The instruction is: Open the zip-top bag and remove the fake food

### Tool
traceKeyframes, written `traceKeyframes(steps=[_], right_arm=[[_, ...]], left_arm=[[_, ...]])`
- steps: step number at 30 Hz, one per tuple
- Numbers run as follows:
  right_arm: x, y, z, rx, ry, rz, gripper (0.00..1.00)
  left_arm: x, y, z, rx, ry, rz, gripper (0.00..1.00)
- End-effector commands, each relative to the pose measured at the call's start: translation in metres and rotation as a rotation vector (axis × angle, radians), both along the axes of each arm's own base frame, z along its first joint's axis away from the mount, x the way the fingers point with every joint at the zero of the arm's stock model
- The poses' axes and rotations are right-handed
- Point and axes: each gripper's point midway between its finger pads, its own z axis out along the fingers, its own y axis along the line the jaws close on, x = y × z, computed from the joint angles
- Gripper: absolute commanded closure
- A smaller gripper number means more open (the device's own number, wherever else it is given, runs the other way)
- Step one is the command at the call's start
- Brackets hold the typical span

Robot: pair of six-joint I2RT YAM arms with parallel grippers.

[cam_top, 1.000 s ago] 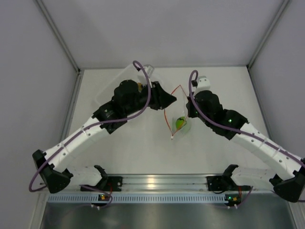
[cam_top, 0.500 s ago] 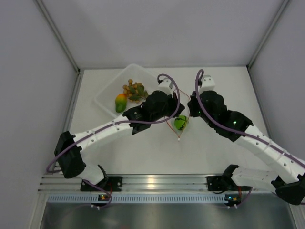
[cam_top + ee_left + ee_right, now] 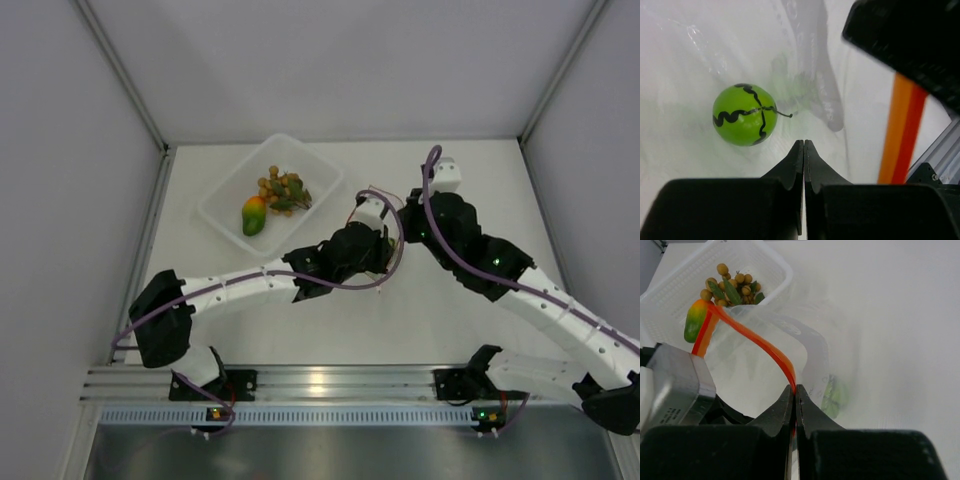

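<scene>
The clear zip-top bag (image 3: pixel 810 330) hangs open by its red-orange zip strip (image 3: pixel 757 342), and my right gripper (image 3: pixel 795 388) is shut on that strip. A round green ball with dark marks (image 3: pixel 745 114) lies inside the bag, dim through the plastic in the right wrist view (image 3: pixel 835 395). My left gripper (image 3: pixel 804 143) is shut with nothing between its fingers. It reaches into the bag's mouth, and the ball sits just ahead and to its left. The orange-and-green mango (image 3: pixel 254 214) and the tan-brown ball cluster (image 3: pixel 283 190) lie in the tray.
The rigid clear tray (image 3: pixel 222 214) stands at the back left of the white table, close to the left arm (image 3: pixel 250 285). Both arms meet over the table's middle. Grey walls close in the table on three sides.
My left arm swung from over the tray to the bag's mouth and its jaws closed. The tray's two pieces came into view. The right gripper kept hold of the strip.
</scene>
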Motion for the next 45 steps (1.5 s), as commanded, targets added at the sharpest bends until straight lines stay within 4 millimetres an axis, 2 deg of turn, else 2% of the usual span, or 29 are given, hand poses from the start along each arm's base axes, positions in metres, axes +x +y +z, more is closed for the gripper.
traceKeyframes(steps=[1, 4, 9, 14, 17, 18, 19, 20, 23, 29, 31, 33, 37, 41, 42, 43, 45], right_arm=[[0.005, -0.008, 0.032, 0.091, -0.089, -0.043, 1.00], [0.004, -0.013, 0.038, 0.105, -0.108, -0.051, 1.00], [0.005, -0.013, 0.034, 0.110, -0.108, -0.041, 1.00], [0.006, -0.014, 0.033, 0.087, -0.120, -0.029, 1.00], [0.004, -0.006, 0.031, 0.073, -0.120, 0.029, 1.00], [0.003, -0.005, 0.031, 0.069, -0.122, 0.043, 1.00], [0.003, -0.003, 0.029, 0.064, -0.125, 0.058, 1.00], [0.001, -0.002, 0.030, 0.059, -0.131, 0.072, 1.00], [-0.009, 0.004, 0.033, 0.058, -0.169, 0.158, 1.00], [-0.026, 0.003, 0.026, 0.119, -0.162, 0.199, 1.00], [-0.032, 0.010, 0.020, 0.152, -0.134, 0.240, 1.00], [-0.040, 0.021, 0.023, 0.225, -0.124, 0.286, 1.00], [-0.040, 0.017, 0.013, 0.287, -0.102, 0.242, 1.00], [-0.042, 0.012, 0.012, 0.400, -0.091, 0.185, 1.00], [-0.042, 0.011, 0.006, 0.409, -0.079, 0.169, 1.00], [-0.041, 0.012, 0.004, 0.422, -0.074, 0.163, 1.00], [-0.040, 0.011, -0.001, 0.430, -0.060, 0.144, 1.00]], left_arm=[[0.002, -0.006, -0.001, -0.013, -0.053, -0.016, 1.00], [0.000, -0.005, -0.025, 0.046, -0.043, -0.041, 1.00], [-0.007, -0.007, -0.050, 0.105, -0.028, -0.099, 1.00], [-0.015, -0.007, -0.066, 0.138, -0.010, -0.152, 1.00], [-0.014, -0.006, -0.072, 0.166, -0.008, -0.154, 1.00], [-0.013, -0.006, -0.073, 0.178, -0.011, -0.151, 1.00], [-0.013, -0.002, -0.082, 0.216, 0.004, -0.148, 1.00], [-0.007, -0.003, -0.076, 0.220, -0.009, -0.126, 1.00], [-0.004, 0.005, -0.092, 0.309, 0.023, -0.097, 1.00], [0.014, 0.017, -0.083, 0.259, 0.082, 0.028, 1.00], [0.021, 0.025, -0.079, 0.223, 0.111, 0.090, 1.00], [0.024, 0.032, -0.073, 0.193, 0.134, 0.137, 1.00], [0.036, 0.064, -0.068, 0.227, 0.144, 0.301, 1.00], [0.035, 0.088, -0.062, 0.240, 0.167, 0.359, 1.00], [0.035, 0.091, -0.058, 0.235, 0.168, 0.359, 1.00], [0.033, 0.093, -0.052, 0.223, 0.164, 0.348, 1.00], [0.025, 0.083, -0.048, 0.214, 0.184, 0.262, 1.00]])
